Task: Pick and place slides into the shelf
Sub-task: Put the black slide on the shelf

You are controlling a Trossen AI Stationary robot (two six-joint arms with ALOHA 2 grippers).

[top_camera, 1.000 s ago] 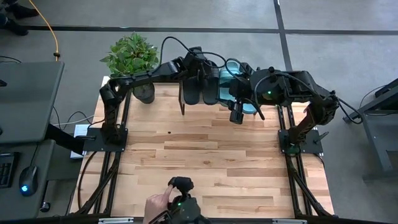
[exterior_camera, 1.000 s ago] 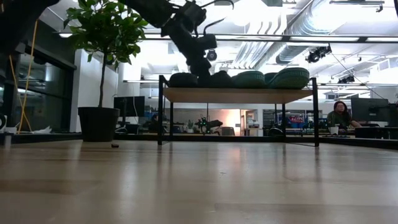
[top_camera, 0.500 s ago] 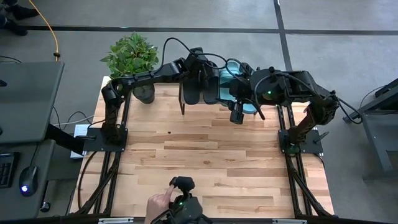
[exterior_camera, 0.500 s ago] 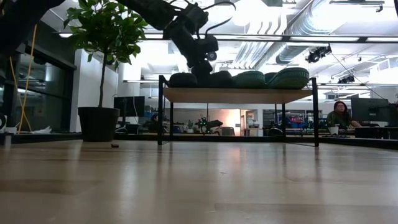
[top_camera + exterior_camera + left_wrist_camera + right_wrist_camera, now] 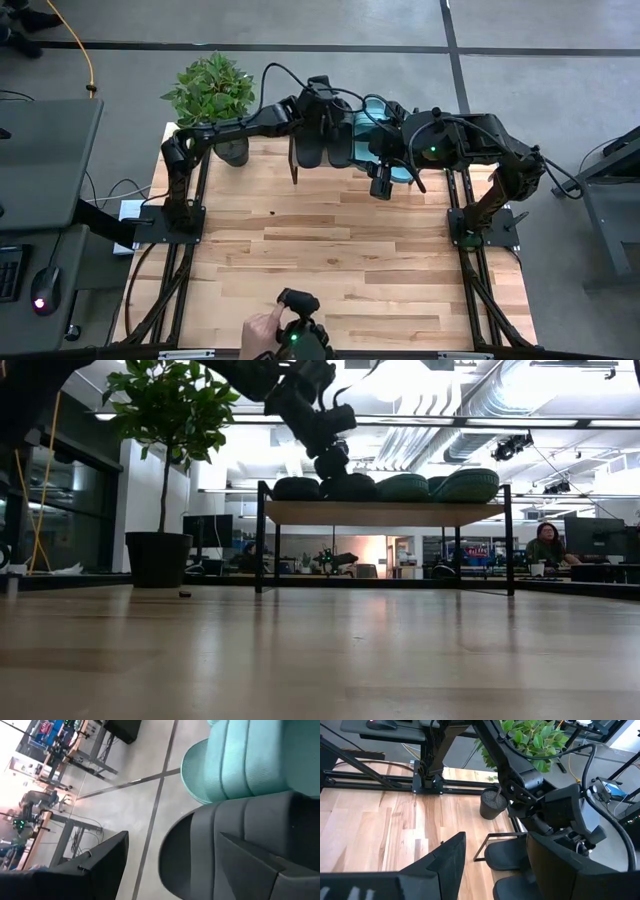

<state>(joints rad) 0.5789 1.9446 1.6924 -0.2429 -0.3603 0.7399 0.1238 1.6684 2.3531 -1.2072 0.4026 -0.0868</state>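
The shelf (image 5: 380,512) stands at the table's far edge on thin black legs (image 5: 294,160). Four slides rest sole-down in a row on its plank: two black slides (image 5: 296,488) (image 5: 352,487) and two teal slides (image 5: 402,487) (image 5: 466,484). My left gripper (image 5: 333,463) (image 5: 325,108) is open and hovers just above the second black slide (image 5: 210,845), its fingers on either side of the toe. My right gripper (image 5: 495,870) (image 5: 379,178) is open and waits over the teal slides (image 5: 372,125), pointing toward the left arm.
A potted plant (image 5: 210,90) (image 5: 165,470) stands at the far left corner beside the shelf. A person's hand (image 5: 262,330) rests on a dark device (image 5: 298,302) at the near edge. Bare wooden tabletop (image 5: 330,250) lies in front of the shelf.
My left gripper has risen off the second black slide and tipped a little toward the far edge. The slide has stayed in place on the shelf. The person's hand and the device at the near edge have shifted slightly.
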